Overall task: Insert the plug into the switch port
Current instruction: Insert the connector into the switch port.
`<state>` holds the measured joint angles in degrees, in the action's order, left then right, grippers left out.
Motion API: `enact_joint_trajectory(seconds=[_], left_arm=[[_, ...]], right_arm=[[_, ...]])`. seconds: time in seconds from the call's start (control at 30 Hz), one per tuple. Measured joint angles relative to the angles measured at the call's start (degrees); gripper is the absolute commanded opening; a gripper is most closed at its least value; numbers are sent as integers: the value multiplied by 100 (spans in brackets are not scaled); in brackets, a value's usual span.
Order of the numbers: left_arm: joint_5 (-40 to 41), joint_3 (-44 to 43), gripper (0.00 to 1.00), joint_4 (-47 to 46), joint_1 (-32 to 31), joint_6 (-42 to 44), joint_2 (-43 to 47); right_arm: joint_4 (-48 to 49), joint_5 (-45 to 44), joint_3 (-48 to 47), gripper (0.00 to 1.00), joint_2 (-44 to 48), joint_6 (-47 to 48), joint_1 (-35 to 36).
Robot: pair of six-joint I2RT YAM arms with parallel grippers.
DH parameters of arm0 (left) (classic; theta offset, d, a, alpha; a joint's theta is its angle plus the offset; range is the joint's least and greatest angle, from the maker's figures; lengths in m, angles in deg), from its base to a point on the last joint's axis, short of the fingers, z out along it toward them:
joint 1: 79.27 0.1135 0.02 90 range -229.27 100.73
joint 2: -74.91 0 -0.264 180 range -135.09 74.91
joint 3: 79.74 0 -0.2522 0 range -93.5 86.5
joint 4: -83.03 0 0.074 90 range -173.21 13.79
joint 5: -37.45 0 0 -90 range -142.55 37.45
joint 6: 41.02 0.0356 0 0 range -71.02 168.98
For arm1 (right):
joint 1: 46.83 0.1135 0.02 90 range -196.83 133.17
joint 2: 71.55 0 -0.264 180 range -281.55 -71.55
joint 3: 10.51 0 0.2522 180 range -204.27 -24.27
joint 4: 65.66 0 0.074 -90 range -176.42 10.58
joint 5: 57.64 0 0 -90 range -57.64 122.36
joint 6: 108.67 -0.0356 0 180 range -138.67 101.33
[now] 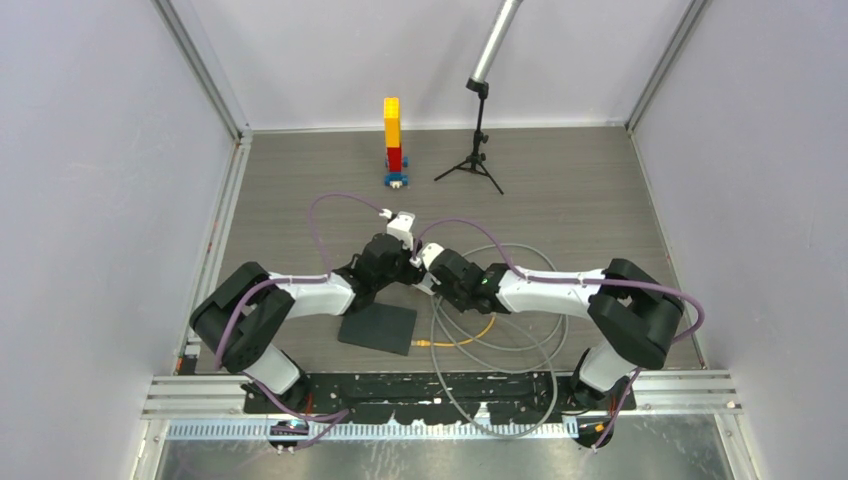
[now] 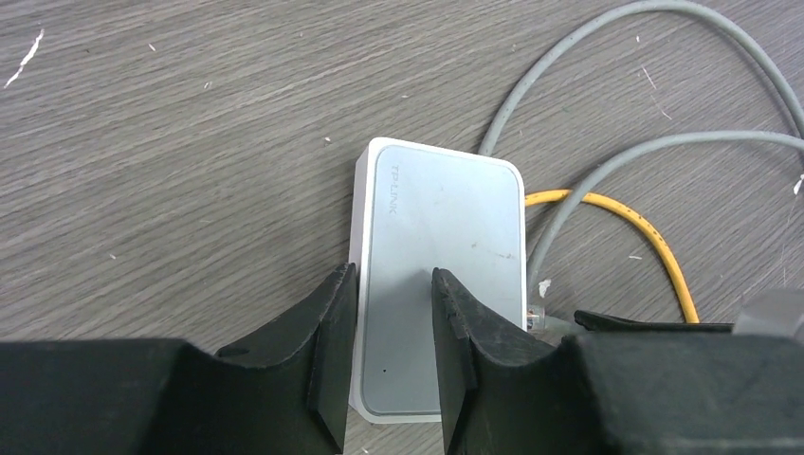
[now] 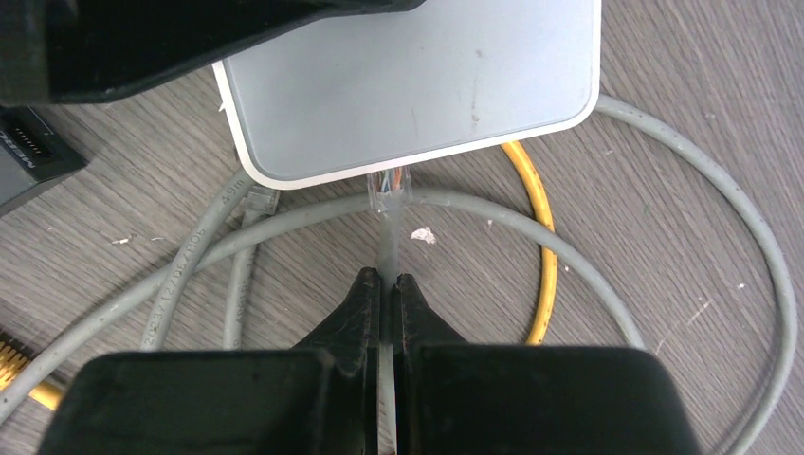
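The white switch box (image 2: 441, 218) is held up off the wood-grain table. My left gripper (image 2: 393, 277) is clamped on the box's left edge. My right gripper (image 3: 390, 278) is shut on a grey cable (image 3: 387, 242) just behind its clear plug (image 3: 389, 190). The plug's tip meets the near side of the switch box (image 3: 417, 85); the switch port itself is hidden under that edge. The left wrist view shows the plug (image 2: 536, 318) at the box's right side. From the top view both grippers (image 1: 420, 265) meet at mid-table.
Loops of grey cable (image 3: 664, 152) and a yellow cable (image 3: 540, 237) lie around the box. A black device (image 3: 28, 152) sits to its left, and a black flat pad (image 1: 378, 328) near the left arm. A block tower (image 1: 393, 140) and tripod (image 1: 478, 150) stand at the back.
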<state>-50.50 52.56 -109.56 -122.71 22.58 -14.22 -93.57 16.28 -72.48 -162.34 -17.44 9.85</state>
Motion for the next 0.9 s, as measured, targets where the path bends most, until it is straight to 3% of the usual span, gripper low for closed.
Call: enact_joint_trajectory(seconds=[0.9], left_arm=[[-39,33,33,-39,-13,199,37]], right_arm=[[232,243,98,1,-2,468,-57]])
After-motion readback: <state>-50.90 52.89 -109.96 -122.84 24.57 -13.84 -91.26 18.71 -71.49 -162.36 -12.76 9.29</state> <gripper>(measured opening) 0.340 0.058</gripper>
